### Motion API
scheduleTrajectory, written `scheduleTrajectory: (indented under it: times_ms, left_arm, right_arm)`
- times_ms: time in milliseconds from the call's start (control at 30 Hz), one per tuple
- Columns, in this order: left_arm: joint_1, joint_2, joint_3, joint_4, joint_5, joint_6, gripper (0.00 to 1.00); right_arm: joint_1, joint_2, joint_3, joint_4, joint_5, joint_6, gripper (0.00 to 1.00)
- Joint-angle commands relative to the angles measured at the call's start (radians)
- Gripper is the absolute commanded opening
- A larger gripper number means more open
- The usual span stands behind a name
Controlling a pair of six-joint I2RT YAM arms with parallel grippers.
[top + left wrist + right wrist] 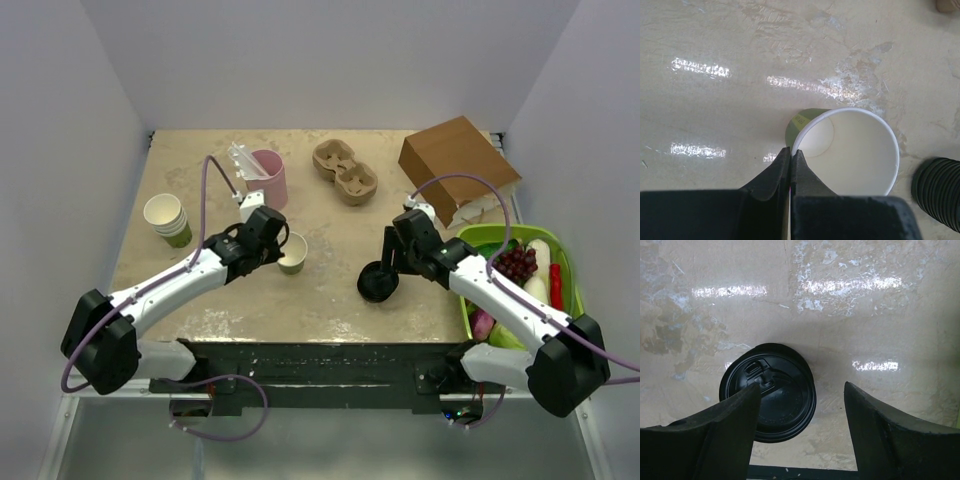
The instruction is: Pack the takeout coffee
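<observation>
left fingers [774,176] pinch the cup [855,150] rim, black lid [775,397] lying apart.

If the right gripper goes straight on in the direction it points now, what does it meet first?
Most likely the black lid, lying flat on the table. It sits off-centre under the open right gripper, so one finger would probably touch it first, though depth is unclear.
</observation>
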Motion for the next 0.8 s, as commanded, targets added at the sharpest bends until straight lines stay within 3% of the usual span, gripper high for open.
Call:
scheduleTrajectory:
  times_ms: [0,200,333,667,767]
  left_arm:
    - [0.023,0.002,-0.009,0.041,0.017,0.0,0.04]
    - [0.028,-0.005,-0.005,0.029,0.033,0.011,0.19]
    - [0.028,-0.011,0.003,0.009,0.032,0.017,0.33]
    - [0.028,-0.131,0.046,-0.022,0.1,0.068,0.93]
    - [0.026,-0.191,0.032,0.006,0.169,0.087,1.0]
  right_arm:
    - [-0.001,-0.004,-0.013,0.03,-0.022,0.021,0.7]
    - [-0.002,0.019,-0.02,0.034,-0.022,0.012,0.61]
    - [-0.005,0.03,-0.029,0.037,-0.016,0.011,0.6]
    - [-0.01,0.047,-0.044,0.05,-0.025,-0.006,0.42]
    - [-0.013,0.048,-0.049,0.048,-0.024,-0.012,0.38]
